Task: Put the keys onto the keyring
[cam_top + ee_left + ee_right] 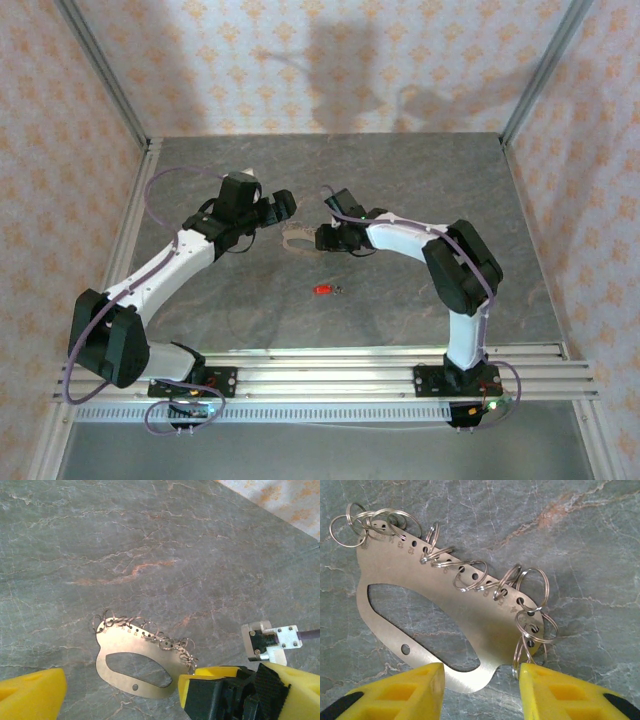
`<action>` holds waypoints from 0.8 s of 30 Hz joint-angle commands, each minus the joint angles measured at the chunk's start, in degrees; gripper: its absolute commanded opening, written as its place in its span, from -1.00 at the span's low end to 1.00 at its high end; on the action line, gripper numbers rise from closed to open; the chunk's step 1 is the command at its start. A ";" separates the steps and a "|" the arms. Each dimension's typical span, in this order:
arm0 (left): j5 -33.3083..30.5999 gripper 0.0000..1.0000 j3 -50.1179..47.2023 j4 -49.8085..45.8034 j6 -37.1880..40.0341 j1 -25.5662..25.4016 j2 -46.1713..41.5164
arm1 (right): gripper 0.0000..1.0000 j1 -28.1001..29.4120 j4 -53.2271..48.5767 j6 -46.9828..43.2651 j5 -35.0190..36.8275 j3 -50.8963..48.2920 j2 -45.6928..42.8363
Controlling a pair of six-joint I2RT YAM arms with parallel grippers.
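Silvery ring-fringed metal keyring plate (485,625) flat on grey marbled table (600,540), right gripper (480,669) part-open astride its end, left gripper (284,207) spread wide, small red-headed key (323,289) apart

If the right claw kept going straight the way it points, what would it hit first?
Probably the keyring: its metal plate lies flat on the table just ahead of the right gripper, near edge between the fingertips. Height above it is unclear.

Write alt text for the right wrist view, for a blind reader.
A metal keyring with an oval cutout lies on a grey marbled table, split rings fringing its upper edge. The open right gripper flanks its near end with yellow fingers.
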 commanded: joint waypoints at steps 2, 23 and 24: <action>-0.77 0.97 1.58 -0.77 0.12 -0.74 0.05 | -0.15 0.02 -1.66 -1.70 1.33 1.42 0.53; -0.42 0.97 1.75 -0.69 0.64 -0.74 0.22 | -0.67 -0.65 -3.84 -3.29 6.10 3.50 3.75; -0.50 0.97 1.76 -0.69 0.65 -0.74 0.21 | -0.68 -0.65 -3.90 -3.28 6.28 3.48 3.68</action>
